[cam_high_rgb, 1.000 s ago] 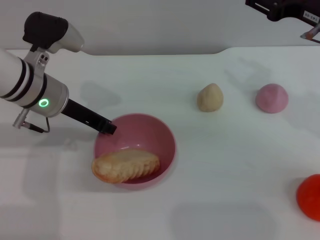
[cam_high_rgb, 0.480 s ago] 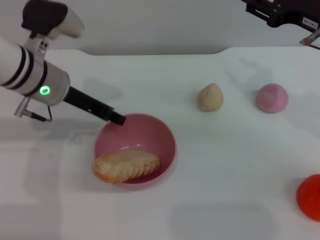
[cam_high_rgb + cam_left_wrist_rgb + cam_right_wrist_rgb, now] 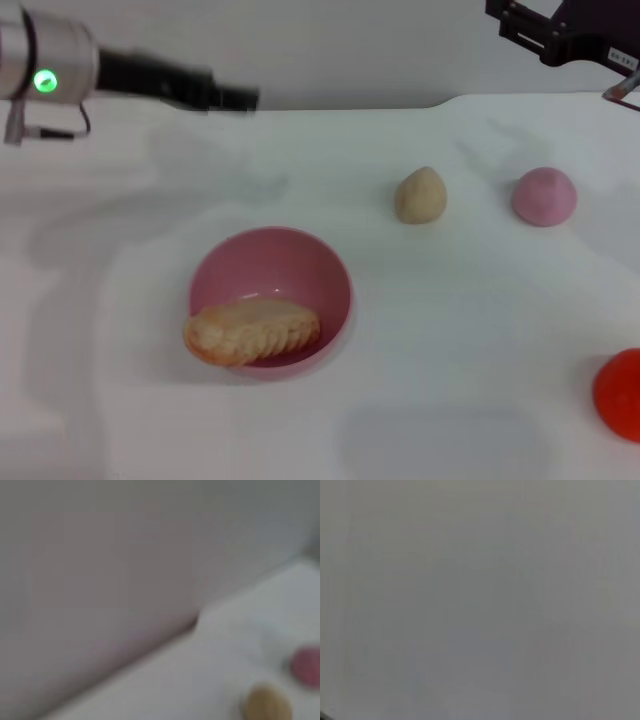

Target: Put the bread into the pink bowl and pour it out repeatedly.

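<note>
The bread (image 3: 252,331), a ridged orange-and-cream loaf, lies in the pink bowl (image 3: 290,265), resting against the near-left rim and jutting slightly over it. The bowl stands upright on the white table. My left gripper (image 3: 238,98) hangs high over the table's far edge, up and to the left of the bowl and well apart from it, with nothing seen in it. My right gripper (image 3: 522,22) stays parked at the top right corner of the head view. The right wrist view is plain grey.
A beige egg-shaped lump (image 3: 419,195) and a small pink dome (image 3: 544,196) sit at the back right; the left wrist view also catches the lump (image 3: 266,704) and the dome (image 3: 306,666). A red object (image 3: 620,393) lies at the right edge.
My left gripper has risen from the bowl's far-left rim and moved back toward the table's far edge. The bread and bowl have not moved.
</note>
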